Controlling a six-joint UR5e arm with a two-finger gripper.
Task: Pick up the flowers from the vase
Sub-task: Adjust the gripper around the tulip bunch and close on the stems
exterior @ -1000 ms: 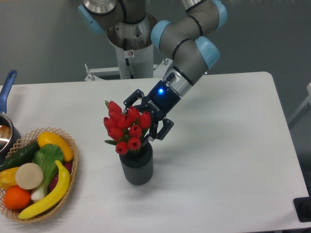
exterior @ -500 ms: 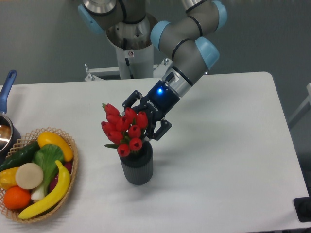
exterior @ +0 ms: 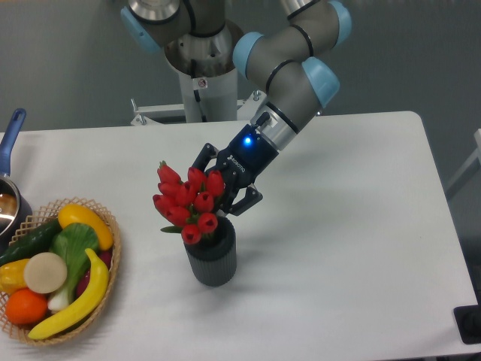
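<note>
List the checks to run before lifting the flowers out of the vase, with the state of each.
1. Gripper at the flowers: ok, it sits right behind the buds.
2. Jaws closed on the stems: cannot tell, the buds hide the contact.
3. Stems in the vase: ok, the bunch rises from its mouth.
4. Vase upright on the table: ok.
5. Basket clear of the lift path: ok, it stands apart to the left.
</note>
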